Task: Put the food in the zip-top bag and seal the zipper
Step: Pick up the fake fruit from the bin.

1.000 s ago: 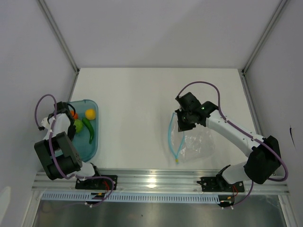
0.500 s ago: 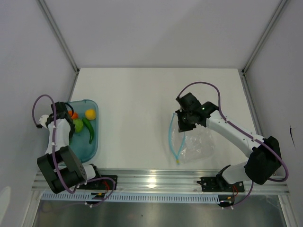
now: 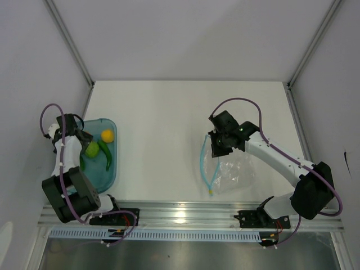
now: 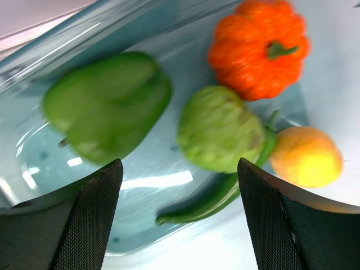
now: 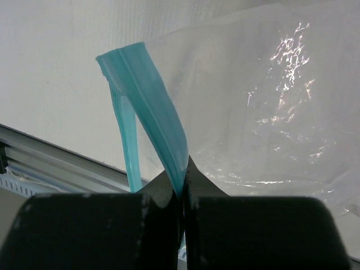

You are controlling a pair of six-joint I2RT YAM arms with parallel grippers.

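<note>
Top: left claw (image 3: 77, 139) hanging over tray (image 3: 108, 177). Right claw (image 3: 217, 148) pinching zipper (image 3: 202, 164); bag (image 3: 233, 171) lying just below it, clear, crinkled.
Left wrist: jaws standing wide apart; food (image 4: 220, 128) sitting ahead between them: orange, green, yellow pieces, chili (image 4: 208, 201).
Right wrist: jaws pressing together on light-blue zipper, bag spreading rightward.

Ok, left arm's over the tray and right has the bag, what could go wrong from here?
The right gripper pinches only the thin zipper, so the zip-top bag could slip, and its mouth looks narrow. In the tray the light green piece touches the chili; the open left gripper might catch both.
</note>
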